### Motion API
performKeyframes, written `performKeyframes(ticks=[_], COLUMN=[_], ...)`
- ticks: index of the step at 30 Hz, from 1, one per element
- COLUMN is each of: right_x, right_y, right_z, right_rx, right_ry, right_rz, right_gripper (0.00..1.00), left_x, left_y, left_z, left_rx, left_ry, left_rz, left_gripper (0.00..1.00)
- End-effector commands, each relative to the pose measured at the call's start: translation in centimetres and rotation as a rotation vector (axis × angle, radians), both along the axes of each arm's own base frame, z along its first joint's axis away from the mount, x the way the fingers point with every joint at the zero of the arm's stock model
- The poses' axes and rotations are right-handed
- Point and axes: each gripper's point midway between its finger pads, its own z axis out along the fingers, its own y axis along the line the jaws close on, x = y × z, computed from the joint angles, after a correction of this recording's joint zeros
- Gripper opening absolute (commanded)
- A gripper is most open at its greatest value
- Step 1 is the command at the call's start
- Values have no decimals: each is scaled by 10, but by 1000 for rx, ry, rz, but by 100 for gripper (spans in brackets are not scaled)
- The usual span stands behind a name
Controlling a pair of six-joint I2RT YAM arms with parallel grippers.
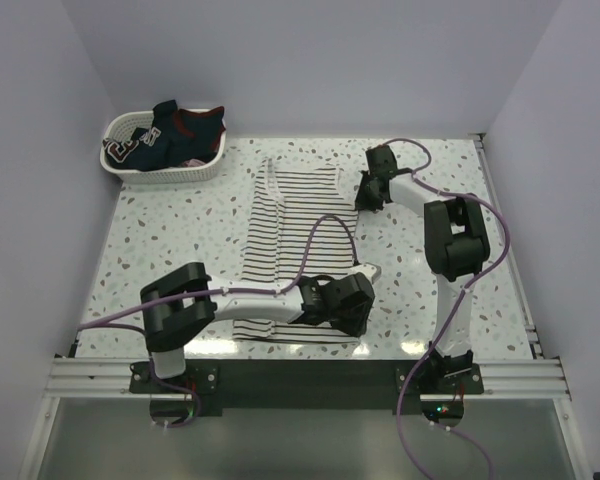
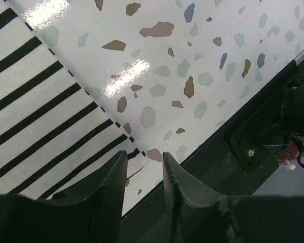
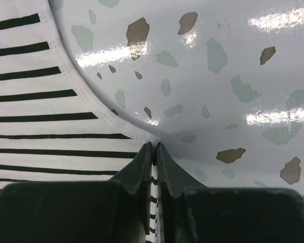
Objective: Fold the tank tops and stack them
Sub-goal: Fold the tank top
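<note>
The white tank top with thin dark stripes [image 1: 290, 235] lies flat in the middle of the table. My right gripper [image 1: 360, 198] is at its far right edge. In the right wrist view the gripper [image 3: 155, 145] is shut on the striped cloth [image 3: 50, 106], just below the curved armhole hem. My left gripper [image 1: 352, 318] is at the shirt's near right corner. In the left wrist view it [image 2: 144, 157] is open, with the hem corner of the striped cloth [image 2: 45, 116] lying just ahead between the fingertips [image 2: 120, 169]. A dark navy tank top with red trim [image 1: 175, 130] lies in the basket.
A white plastic basket [image 1: 120, 160] stands at the far left corner and holds the navy top with other cloth. The table's near edge with its dark rail [image 2: 228, 131] runs close beside the left gripper. White walls enclose the speckled table [image 1: 160, 230].
</note>
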Motion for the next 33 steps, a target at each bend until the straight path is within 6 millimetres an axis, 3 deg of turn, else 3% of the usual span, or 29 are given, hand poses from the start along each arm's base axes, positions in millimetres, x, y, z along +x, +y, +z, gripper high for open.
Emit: performKeyframes(ticks=[1, 18, 24, 29, 33], right_x=[-5, -8, -10, -13, -15], right_y=[-5, -10, -12, -18, -29], right_z=[-4, -1, -3, -5, 1], right_rx=[-2, 1, -1, 0, -3], right_ry=[9, 7, 13, 19, 20], right_rz=[-6, -10, -13, -27, -64], right_gripper=[6, 3, 1, 0, 0], left_x=[3, -7, -8, -8, -13], left_y=[-7, -7, -8, -14, -26], left_z=[7, -20, -26, -10, 12], left_rx=[27, 161, 175, 138, 39], left_ry=[-50, -99, -96, -111, -118], left_rz=[28, 20, 9, -6, -58], left_gripper=[39, 32, 19, 2, 0])
